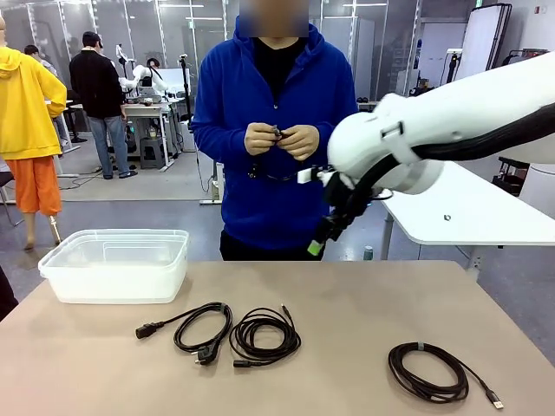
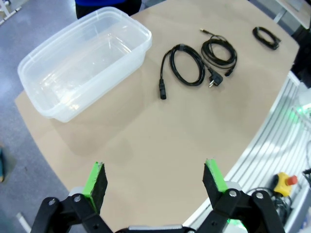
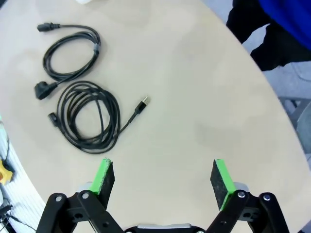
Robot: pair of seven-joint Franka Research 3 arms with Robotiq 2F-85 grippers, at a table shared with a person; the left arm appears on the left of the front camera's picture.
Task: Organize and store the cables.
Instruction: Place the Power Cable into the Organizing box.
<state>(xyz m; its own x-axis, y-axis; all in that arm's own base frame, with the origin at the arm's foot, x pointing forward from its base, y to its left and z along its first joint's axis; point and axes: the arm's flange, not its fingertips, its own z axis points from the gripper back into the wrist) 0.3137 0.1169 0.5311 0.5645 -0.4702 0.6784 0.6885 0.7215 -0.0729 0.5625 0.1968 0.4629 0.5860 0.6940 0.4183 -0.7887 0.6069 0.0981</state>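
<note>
tan tabletop, grey floor beyond: clear bin at far-left corner, three coiled cables along near edge, left gripper and right gripper both wide, empty.

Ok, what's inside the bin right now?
Nothing that I can see: in the left wrist view the bin shows a bare bottom through its clear walls. The three cables lie coiled on the table outside it. Nothing covers the inside.

The tan table bears a clear tub, a power cord, a thinner cable just beside it, and another coil well right.
</note>
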